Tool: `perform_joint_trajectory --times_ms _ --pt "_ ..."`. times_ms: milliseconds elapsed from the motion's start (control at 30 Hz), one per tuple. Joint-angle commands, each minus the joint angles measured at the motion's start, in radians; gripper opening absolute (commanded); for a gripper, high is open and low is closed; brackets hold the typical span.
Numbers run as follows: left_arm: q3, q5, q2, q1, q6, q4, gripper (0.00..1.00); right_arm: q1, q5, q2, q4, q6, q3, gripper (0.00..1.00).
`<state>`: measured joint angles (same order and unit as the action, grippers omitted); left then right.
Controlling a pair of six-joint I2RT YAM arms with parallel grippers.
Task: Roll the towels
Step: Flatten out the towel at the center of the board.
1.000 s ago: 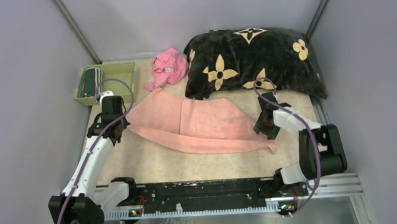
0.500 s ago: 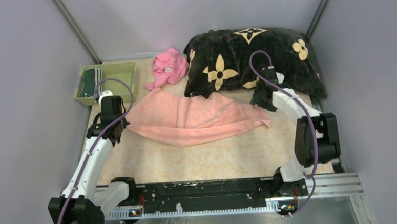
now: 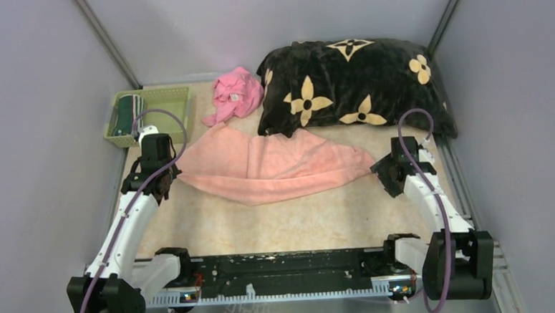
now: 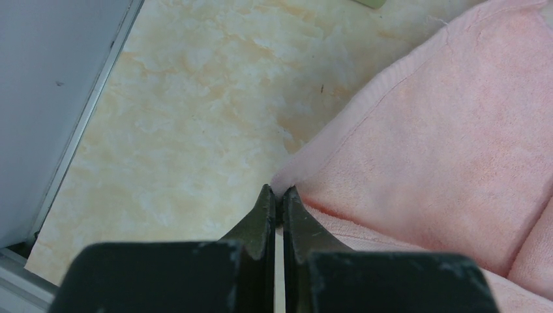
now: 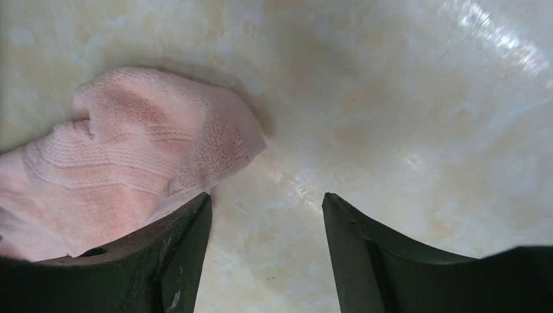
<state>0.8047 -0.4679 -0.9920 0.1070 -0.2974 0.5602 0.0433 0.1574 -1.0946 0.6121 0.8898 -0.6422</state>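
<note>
Your left gripper (image 4: 278,193) has its fingers pinched together on the left corner of the salmon towel (image 3: 275,167), which lies spread across the table (image 3: 264,222), while your right gripper (image 5: 266,199) holds its fingers apart at the towel's right tip.

material log | salmon towel (image 3: 275,167): soft terry cloth, matt, looped nap, ribbed woven band at its end | table (image 3: 278,224) under the towel: smooth, glossy, cream marbled | pillow (image 3: 349,81) behind the towel: plush, velvety cloth | basket (image 3: 163,91) left of and behind the towel: green woven-look plastic | right gripper (image 5: 267,208) beside the towel's end: dark, matt
</note>
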Motion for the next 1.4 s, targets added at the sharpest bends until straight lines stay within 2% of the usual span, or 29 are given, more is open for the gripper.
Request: perform_joint_trajectory --times_ms 0,267,467,700,800,967,1167,1367 --pt "-0.002 -0.005 0.015 0.003 0.007 -0.019 0.00 0.007 -0.062 0.072 -0.137 0.285 0.069 0.63" --pt "-0.001 -0.004 0.005 0.003 0.008 -0.019 0.00 0.008 -0.041 0.153 -0.320 0.534 0.257 0.67" --pt "0.002 -0.004 0.001 0.003 0.007 -0.017 0.00 0.007 -0.027 0.104 -0.451 0.587 0.297 0.67" --pt "0.000 -0.006 0.002 0.003 0.006 -0.017 0.00 0.008 0.085 0.063 -0.573 0.632 0.323 0.64" --pt "0.000 -0.005 0.001 0.003 0.006 -0.017 0.00 0.009 0.087 0.030 -0.627 0.644 0.321 0.62" --pt "-0.001 -0.004 0.003 0.003 0.008 -0.017 0.00 0.026 0.036 -0.028 -0.688 0.625 0.290 0.59" --pt "0.000 -0.004 0.002 0.004 0.007 -0.019 0.00 0.065 0.047 0.036 -0.644 0.515 0.259 0.53" --pt "0.000 -0.003 0.003 0.003 0.007 -0.018 0.00 0.138 -0.049 0.049 -0.691 0.401 0.246 0.45"
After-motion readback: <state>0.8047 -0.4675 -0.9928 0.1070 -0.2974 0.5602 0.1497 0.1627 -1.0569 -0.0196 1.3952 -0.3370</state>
